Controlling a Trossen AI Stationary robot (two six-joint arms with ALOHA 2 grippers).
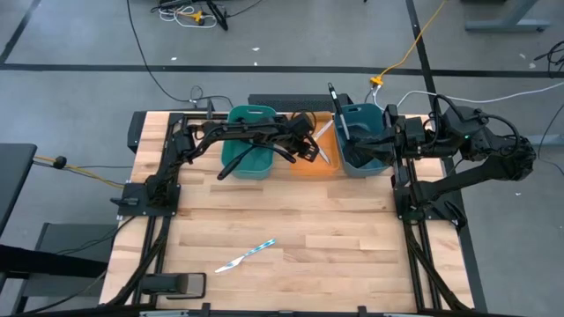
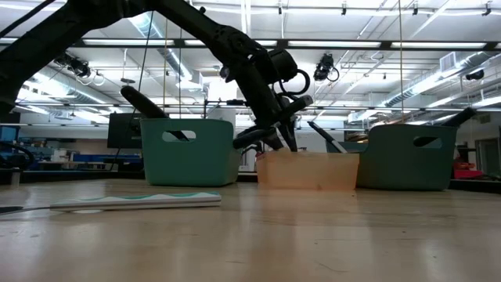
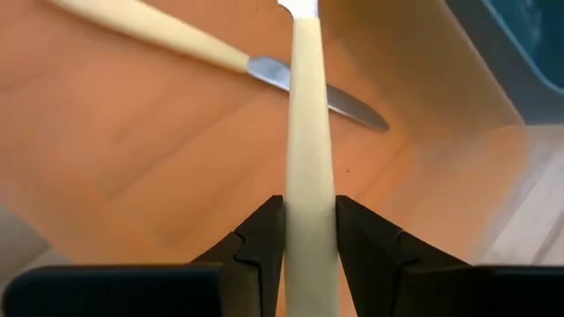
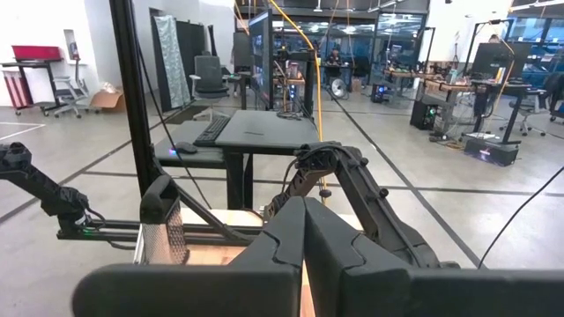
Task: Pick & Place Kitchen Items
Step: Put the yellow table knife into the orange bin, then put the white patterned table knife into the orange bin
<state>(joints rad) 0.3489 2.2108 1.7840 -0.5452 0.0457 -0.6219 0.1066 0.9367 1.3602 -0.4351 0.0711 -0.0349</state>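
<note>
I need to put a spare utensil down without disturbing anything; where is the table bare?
Bare wood runs across the table's middle, between the bin row and the light-blue-handled knife, and right of that knife. The back is crowded: left teal bin, orange tray, right teal bin, with the left gripper over the tray.

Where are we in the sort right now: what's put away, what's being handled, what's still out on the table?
Done: utensils stand in both teal bins, and a pale-handled knife lies in the orange tray. In hand: the left gripper holds a second pale-handled knife over that tray. Left: the light-blue-handled knife lies on the table. The right gripper waits, shut.
</note>
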